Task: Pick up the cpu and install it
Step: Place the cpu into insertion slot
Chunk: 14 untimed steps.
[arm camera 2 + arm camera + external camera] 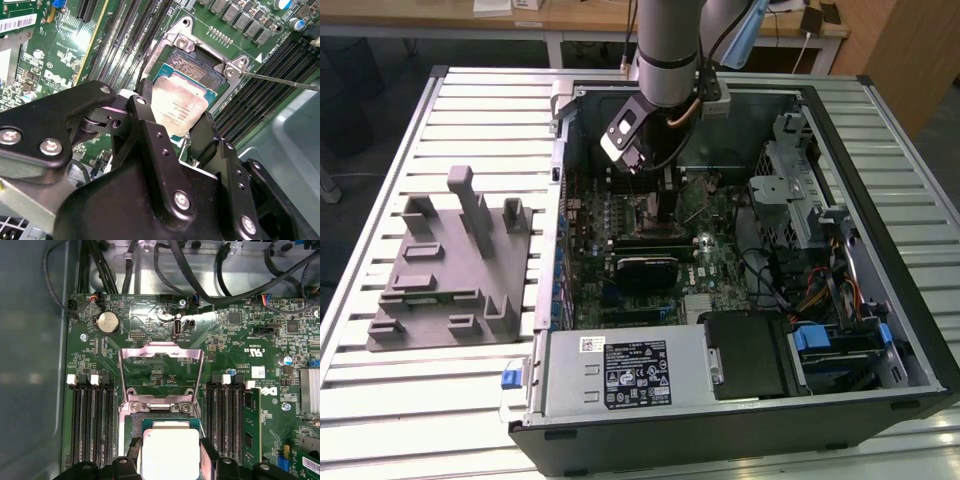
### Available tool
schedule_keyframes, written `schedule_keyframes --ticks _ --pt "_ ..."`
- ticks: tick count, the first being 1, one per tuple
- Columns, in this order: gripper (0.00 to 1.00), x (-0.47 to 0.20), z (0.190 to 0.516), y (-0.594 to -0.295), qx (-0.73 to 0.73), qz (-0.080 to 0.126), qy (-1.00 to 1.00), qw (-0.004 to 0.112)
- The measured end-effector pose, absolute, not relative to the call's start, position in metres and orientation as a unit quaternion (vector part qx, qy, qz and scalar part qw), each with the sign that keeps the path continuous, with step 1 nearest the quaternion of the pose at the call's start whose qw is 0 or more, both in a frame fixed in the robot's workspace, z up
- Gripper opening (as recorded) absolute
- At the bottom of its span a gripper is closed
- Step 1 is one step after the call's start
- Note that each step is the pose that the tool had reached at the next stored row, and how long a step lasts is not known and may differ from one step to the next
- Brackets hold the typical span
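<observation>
Green motherboard [235,340] lies below; jaws grip the cpu [180,106] over its open socket [194,62], placement needing square alignment.

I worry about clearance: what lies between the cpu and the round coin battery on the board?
In the first wrist view, the socket's open metal frame lies between the cpu and the coin battery.

Socket [192,62] open beneath the cpu [170,452]; raised load plate [161,347], memory slots [92,425] border it.
</observation>
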State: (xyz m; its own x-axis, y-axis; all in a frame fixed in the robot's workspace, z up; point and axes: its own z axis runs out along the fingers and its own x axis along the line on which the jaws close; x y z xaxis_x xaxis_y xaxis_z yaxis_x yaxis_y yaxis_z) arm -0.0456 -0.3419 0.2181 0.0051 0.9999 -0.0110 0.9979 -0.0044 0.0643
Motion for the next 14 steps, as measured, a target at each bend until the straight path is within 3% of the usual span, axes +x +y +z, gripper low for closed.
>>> schedule_keyframes --ticks 14 --pt "0.54 -0.0457 0.212 -0.3408 0.705 0.019 0.709 0.026"
